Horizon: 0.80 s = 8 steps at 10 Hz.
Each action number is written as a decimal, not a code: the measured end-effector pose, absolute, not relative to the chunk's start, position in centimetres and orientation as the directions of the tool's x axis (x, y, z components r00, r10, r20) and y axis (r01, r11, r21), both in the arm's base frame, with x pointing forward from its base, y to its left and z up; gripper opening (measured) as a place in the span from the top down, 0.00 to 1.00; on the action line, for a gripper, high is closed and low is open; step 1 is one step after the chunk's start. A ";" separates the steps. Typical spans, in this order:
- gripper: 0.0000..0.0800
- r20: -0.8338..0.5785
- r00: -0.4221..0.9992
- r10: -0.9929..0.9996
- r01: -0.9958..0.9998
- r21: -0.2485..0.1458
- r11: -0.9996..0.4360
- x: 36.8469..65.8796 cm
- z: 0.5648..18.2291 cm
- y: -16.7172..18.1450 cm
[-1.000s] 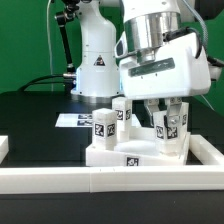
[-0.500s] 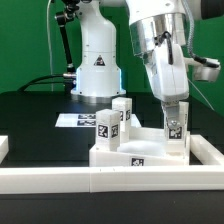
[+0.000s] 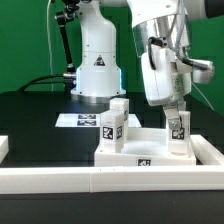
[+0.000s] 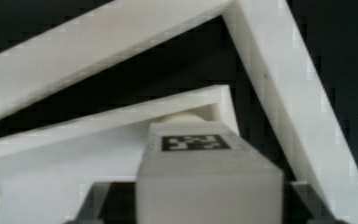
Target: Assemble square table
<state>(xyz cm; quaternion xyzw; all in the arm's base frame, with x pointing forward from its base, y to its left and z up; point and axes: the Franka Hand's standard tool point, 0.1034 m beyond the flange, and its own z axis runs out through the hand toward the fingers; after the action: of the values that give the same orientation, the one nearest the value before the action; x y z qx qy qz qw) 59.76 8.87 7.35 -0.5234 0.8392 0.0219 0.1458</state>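
The square table's white top lies upside down on the black surface, against the front rail. Two white tagged legs stand upright at its corners on the exterior view's left. A third leg stands upright at the corner on the exterior view's right, and my gripper is shut on it from above. In the wrist view that leg fills the space between my dark fingers, its tag facing the camera. The top's raised rim runs beyond it.
A long white rail edges the black surface at the front and turns back on the exterior view's right. The marker board lies behind the top, in front of the arm's base. A white block sits at the left edge.
My wrist has turned about the upright leg while staying shut on it. The table top with its two standing legs has shifted a little toward the exterior view's right.
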 end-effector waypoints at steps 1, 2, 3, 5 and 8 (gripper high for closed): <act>0.63 -0.277 -0.452 -0.848 -0.864 -0.100 0.493 59.7 7.2 8.8; 0.63 -0.282 -0.477 -0.832 -0.850 -0.092 0.518 59.7 7.2 8.8; 0.63 -0.288 -0.504 -0.814 -0.834 -0.081 0.545 59.6 7.2 9.0; 0.38 -0.286 -0.476 -0.832 -0.850 -0.091 0.518 59.6 7.2 9.0; 0.20 -0.264 -0.244 -0.933 -0.948 -0.138 0.287 59.7 7.3 8.8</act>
<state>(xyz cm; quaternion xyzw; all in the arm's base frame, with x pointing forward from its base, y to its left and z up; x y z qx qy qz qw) 59.66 8.85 7.33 -0.5968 0.7882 0.0251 0.1484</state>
